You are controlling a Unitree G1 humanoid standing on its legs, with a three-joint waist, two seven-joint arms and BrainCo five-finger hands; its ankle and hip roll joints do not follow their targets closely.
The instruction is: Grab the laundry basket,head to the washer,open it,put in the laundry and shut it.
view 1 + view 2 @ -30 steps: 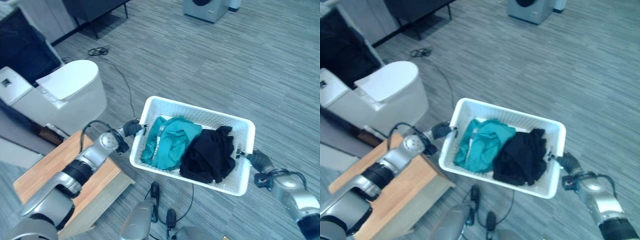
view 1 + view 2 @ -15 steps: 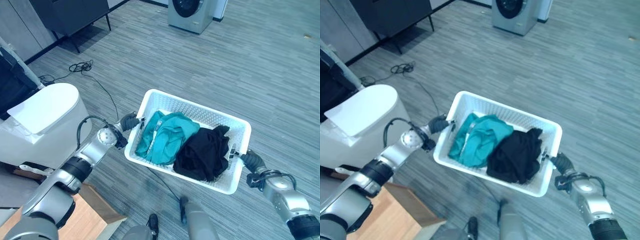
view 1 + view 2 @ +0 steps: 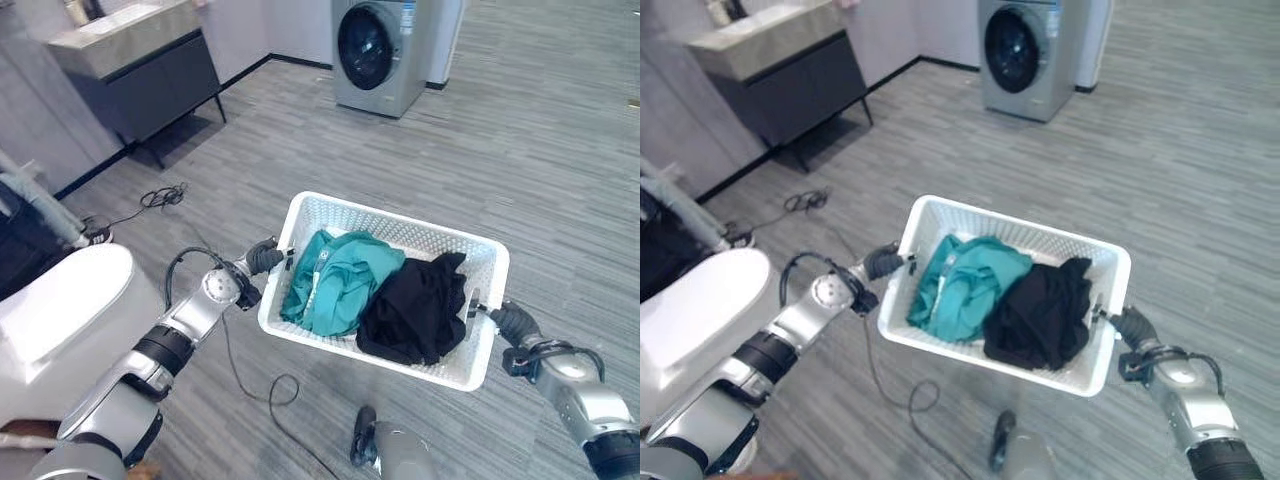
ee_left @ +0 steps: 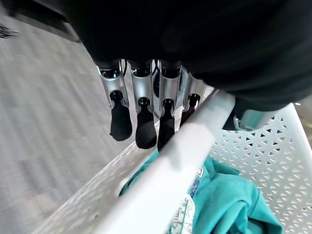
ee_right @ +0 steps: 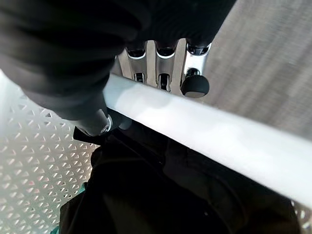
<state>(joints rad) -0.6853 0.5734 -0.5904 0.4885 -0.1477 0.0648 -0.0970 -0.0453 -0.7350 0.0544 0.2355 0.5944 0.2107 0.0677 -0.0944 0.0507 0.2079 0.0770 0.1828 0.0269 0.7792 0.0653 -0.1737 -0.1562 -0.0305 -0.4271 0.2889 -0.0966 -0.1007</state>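
We carry white laundry basket (image 3: 455, 240) between both hands, off floor (image 3: 560, 150). Our left hand (image 3: 262, 257) grasps basket's left-end rim, fingers (image 4: 146, 127) curled under, thumb inside. Our right hand (image 3: 503, 320) clamps right-end rim, fingers (image 5: 194, 84) hooked beneath. In basket: teal garment (image 3: 338, 280) toward left hand, black garment (image 3: 418, 305) toward right hand, touching each other. Washer (image 3: 382, 52) well ahead, door closed. Dark cabinet (image 3: 135, 80) far left.

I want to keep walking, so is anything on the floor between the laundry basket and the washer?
Nothing visible does. The laundry basket, held by the left hand and right hand, faces bare floor up to the washer.
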